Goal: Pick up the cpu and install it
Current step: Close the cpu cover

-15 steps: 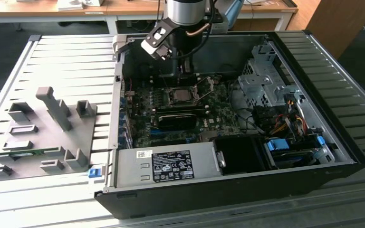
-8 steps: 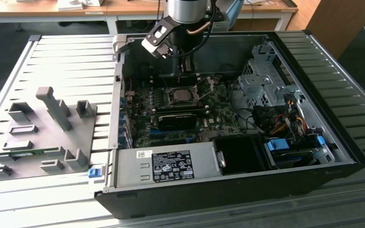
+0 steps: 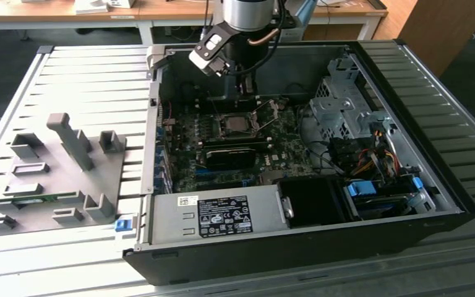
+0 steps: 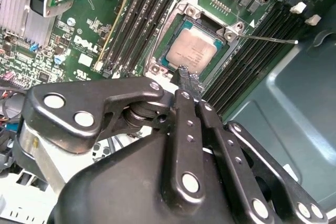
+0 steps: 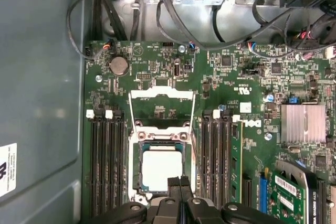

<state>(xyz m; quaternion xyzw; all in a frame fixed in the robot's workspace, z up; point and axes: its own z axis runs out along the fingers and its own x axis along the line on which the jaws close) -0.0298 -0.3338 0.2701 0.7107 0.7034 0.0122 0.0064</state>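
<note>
Already the cpu (image 4: pixel 198 51) lies seated in its socket (image 5: pixel 135 161), toward the motherboard's (image 5: pixel 157 66) edge below the arm, with the retaining frame (image 5: pixel 163 95) hinged open and not yet clamped, while the gripper (image 4: pixel 186 78), fingers pressed together and empty, hovers at the chip's edge.

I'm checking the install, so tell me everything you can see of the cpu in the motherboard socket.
The cpu is a small flat square chip with a silver-grey metal top and a thin green rim. It lies flat in the open socket on the motherboard, between banks of memory slots, with the retention frame swung up off it. In both wrist views the shut fingers of the gripper overlap one edge; whether they touch it cannot be told.
</note>
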